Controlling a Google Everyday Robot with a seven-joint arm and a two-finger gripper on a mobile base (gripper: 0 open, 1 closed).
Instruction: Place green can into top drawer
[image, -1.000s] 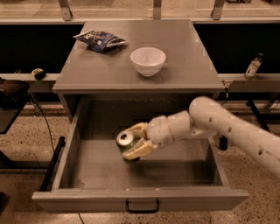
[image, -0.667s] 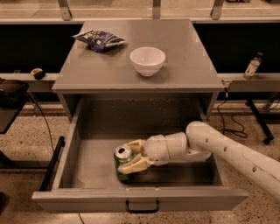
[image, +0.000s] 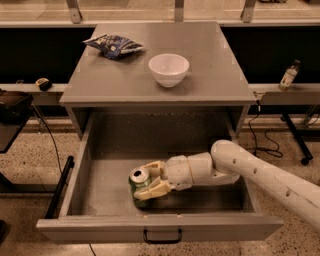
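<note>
Open drawer (image: 90, 165) under a grey cabinet top (image: 220, 75), pulled well out, with a small black handle (image: 162, 236) at the middle of the front panel. Inside, near the front and left of middle, the green can (image: 138, 176), silver end facing up and tilted a little toward the camera. Around it, the opening gripper (image: 144, 181): one pale finger (image: 152, 166) behind the rim, the other across the lower front of the can. Cannot tell whether the can's base, in view above the front panel but in shadow, touches the drawer floor or hangs just above it. Reaching in from the right, a white arm (image: 260, 172), lying low over the right half of the drawer and passing above its right wall. On the cabinet top, a white bowl (image: 169, 69) near the middle and a blue bag (image: 114, 45) at the back left corner, well apart from each other. On the ledge to the right of the cabinet, a small bottle (image: 289, 75), upright. On the left ledge, a small dark object (image: 43, 83), too small to name.
</note>
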